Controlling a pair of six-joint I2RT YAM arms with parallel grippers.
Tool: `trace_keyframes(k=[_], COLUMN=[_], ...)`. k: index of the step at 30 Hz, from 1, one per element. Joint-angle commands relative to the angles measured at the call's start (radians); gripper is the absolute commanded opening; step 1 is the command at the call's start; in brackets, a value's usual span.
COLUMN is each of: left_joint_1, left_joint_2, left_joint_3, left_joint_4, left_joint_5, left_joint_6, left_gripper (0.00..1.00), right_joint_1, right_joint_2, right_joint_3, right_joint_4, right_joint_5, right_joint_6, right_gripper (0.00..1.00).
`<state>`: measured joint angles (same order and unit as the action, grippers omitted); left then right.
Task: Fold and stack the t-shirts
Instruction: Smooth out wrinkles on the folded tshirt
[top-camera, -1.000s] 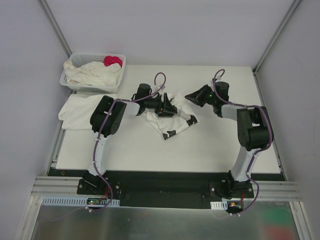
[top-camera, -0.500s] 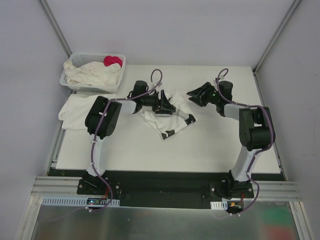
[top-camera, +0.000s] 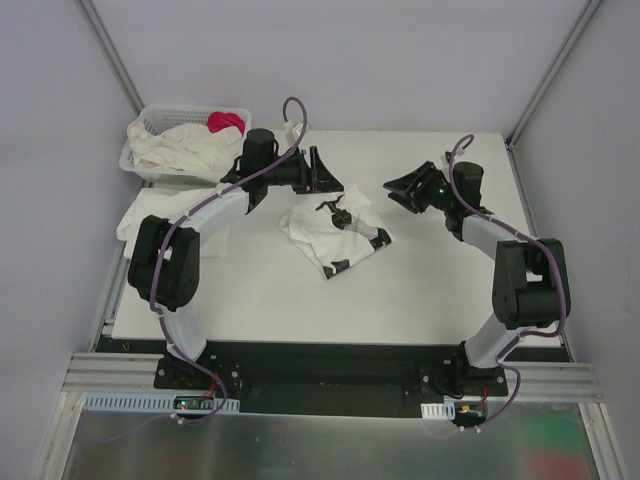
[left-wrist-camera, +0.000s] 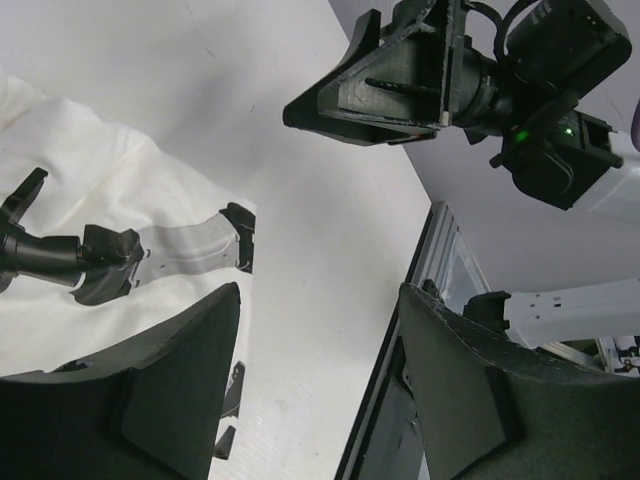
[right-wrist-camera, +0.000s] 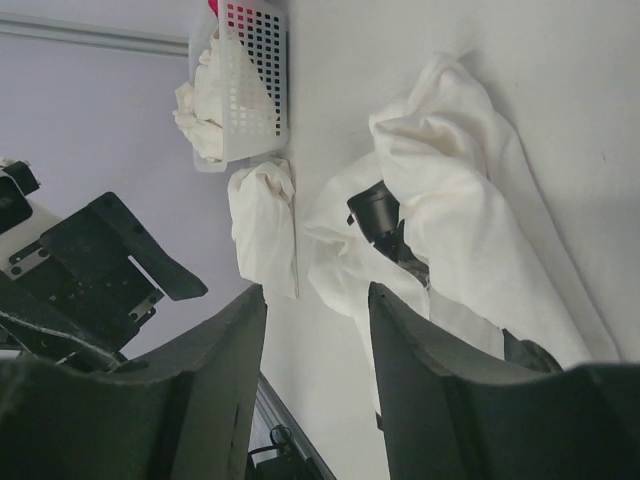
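1. Table (top-camera: 430, 290): white surface, carrying every item listed below.
2. Crumpled t-shirt (top-camera: 335, 235): lying bunched near the middle of the table, with black printed marks showing on its folds. Touched by neither gripper. Also seen from the left wrist (left-wrist-camera: 90, 190) and the right wrist (right-wrist-camera: 450, 190).
3. Left gripper (top-camera: 322, 172): released, jaws apart, nothing between them. Held above the table just past the far edge of the crumpled t-shirt. From its own camera (left-wrist-camera: 320, 300), mostly bare table visible in the gap.
4. Right gripper (top-camera: 403, 188): released, jaws parted, grasping nothing. Positioned to the right of the crumpled t-shirt, clear of it, with its tips turned toward the left gripper. Own camera (right-wrist-camera: 317, 292) confirms an empty gap.
5. Basket (top-camera: 150, 172): white plastic lattice, at the far left corner of the table.
6. Heaped t-shirts (top-camera: 185, 148): cream, filling the basket in a loose pile.
7. Pink-red cloth (top-camera: 226, 121): at the far right corner of the basket, on top of the heap.
8. Flat t-shirt (top-camera: 150, 215): laid out just on the near side of the basket, at the table's left edge, partly covered by the left arm in the overhead view.
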<state>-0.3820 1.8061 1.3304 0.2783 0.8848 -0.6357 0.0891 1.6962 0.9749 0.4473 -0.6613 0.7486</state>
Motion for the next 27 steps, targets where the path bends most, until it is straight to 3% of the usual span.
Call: trace_keyframes(k=[1,11,20,27], left_joint_1=[-0.020,-0.075,-0.078,-0.080], left_joint_2=[-0.004,0.151,0.245,0.300], left_joint_3=[-0.052,-0.068,0.007,0.056], left_joint_4=[-0.018,0.096,0.110,0.108], left_joint_5=[-0.026,0.039,0.045,0.046], left_joint_6=[0.036,-0.027,-0.030,-0.022], left_gripper=[0.64,0.63,0.63,0.63], right_joint_1=[0.011,0.054,0.086,0.098], right_joint_2=[-0.084,-0.108,-0.297,-0.506], right_joint_3=[-0.064,-0.176,-0.373,-0.484], right_joint_4=[-0.001,0.004,-0.047,-0.216], right_joint_5=[0.012,0.014,0.026,0.144], right_joint_6=[-0.040,-0.055,-0.084,-0.176], right_gripper=[0.48,0.48,0.51,0.76])
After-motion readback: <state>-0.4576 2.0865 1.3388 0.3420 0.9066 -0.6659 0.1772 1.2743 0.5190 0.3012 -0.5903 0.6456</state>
